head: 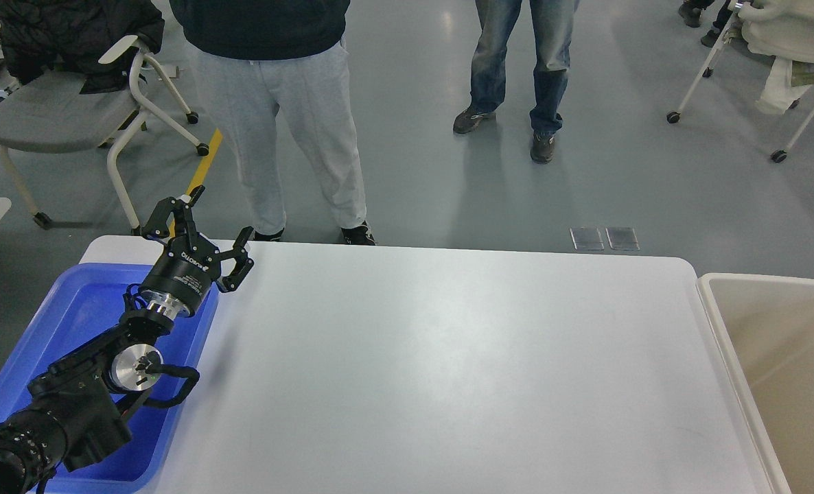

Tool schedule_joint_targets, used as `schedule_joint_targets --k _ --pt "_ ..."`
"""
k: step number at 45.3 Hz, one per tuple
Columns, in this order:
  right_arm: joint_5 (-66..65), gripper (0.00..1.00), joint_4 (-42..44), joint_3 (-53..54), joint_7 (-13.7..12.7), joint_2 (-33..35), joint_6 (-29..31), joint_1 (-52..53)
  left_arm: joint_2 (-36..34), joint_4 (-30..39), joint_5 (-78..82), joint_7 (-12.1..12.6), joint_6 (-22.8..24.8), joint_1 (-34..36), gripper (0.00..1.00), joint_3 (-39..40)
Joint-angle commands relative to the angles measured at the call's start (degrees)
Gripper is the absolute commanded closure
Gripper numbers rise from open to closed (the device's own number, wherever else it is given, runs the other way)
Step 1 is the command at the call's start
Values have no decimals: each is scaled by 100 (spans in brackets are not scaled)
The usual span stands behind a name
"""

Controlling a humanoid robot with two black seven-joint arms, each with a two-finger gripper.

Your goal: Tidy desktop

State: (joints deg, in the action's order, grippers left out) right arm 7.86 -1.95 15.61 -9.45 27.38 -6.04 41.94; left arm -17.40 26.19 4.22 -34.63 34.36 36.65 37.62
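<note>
- The left arm [71, 405] is nearest the camera, coming in from the lower left corner and reaching up over the blue tray [84, 315].
- At its far end, the left end effector [218, 216] hangs above the far right corner of the tray, at the left end of the tabletop; its two fingers are spread wide apart and nothing sits between them.
- The tabletop [434, 370] is a large white, slightly glossy surface with rounded corners; it fills the middle and lower part of the view, between the tray on the left and a beige bin [777, 357] just beside its right edge.
- The blue tray lies on the left end of the tabletop; its visible floor shows bare blue plastic.
- The right end effector does not appear in the view.
- Beyond the far edge of the tabletop, a person in grey trousers [290, 123] stands close to it, and a person in jeans [517, 62] stands farther back on the grey floor.
- A grey chair [57, 113] stands at the upper left.
</note>
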Motion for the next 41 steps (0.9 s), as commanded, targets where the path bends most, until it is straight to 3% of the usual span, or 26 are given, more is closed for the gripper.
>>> schedule_joint_targets --k 1,16,25,33,41 --pt "-57 0 -51 -49 40 49 33 288 0 0 0 0 0 0 0 0" --pt "-30 0 -604 74 145 40 95 1237 0 0 0 0 0 9 0 0" --pt "31 0 -1974 1030 488 321 419 1537 0 0 0 0 0 9 0 0" --pt "31 0 -3302 2296 515 488 1070 1414 0 0 0 0 0 9 0 0" --pt "31 0 -4243 2842 515 365 1579 1212 0 0 0 0 0 9 0 0"
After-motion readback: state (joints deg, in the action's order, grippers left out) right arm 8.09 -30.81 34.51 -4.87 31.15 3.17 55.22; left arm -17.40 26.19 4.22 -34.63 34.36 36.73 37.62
